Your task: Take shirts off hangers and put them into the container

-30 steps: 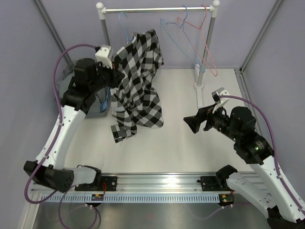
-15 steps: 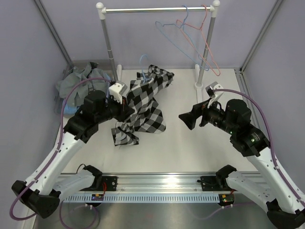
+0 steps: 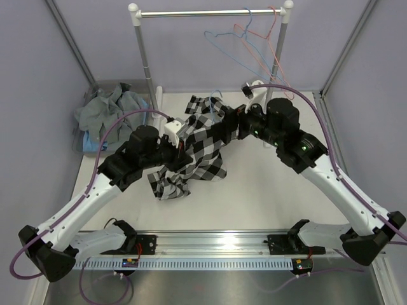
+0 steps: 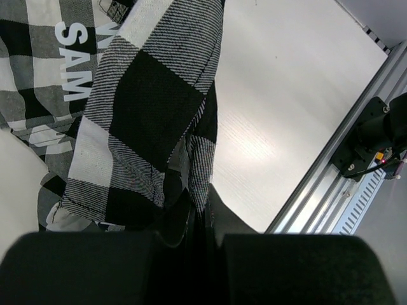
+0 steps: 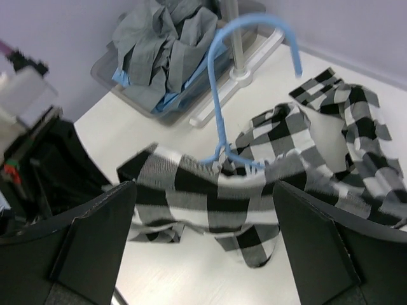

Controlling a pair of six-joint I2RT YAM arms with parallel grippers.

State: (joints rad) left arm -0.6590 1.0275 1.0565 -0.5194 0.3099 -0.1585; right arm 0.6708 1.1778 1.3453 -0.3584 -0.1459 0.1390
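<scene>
The black-and-white checked shirt (image 3: 202,152) hangs crumpled over the table, with a light blue hanger (image 5: 219,95) still threaded through it and its hook pointing up. My left gripper (image 4: 202,206) is shut on a fold of this shirt (image 4: 146,101). In the top view the left gripper (image 3: 180,147) sits at the shirt's left side. My right gripper (image 5: 200,190) is open, its fingers either side of the shirt's collar end just below the hanger's neck, touching nothing. The container (image 5: 105,73) at the back left holds a grey shirt (image 3: 105,109) and a light blue shirt (image 5: 166,98).
A silver rack bar (image 3: 210,12) on two posts spans the back of the table. A light blue hanger (image 3: 222,39) and a pink-red hanger (image 3: 272,60) hang bare from its right end. The rack's left post (image 3: 146,63) stands next to the container.
My left gripper pulled the checked shirt and its hanger off the rack, down and toward the table's middle. My right arm swung left and back until its open fingers reached the shirt's hanger end.
</scene>
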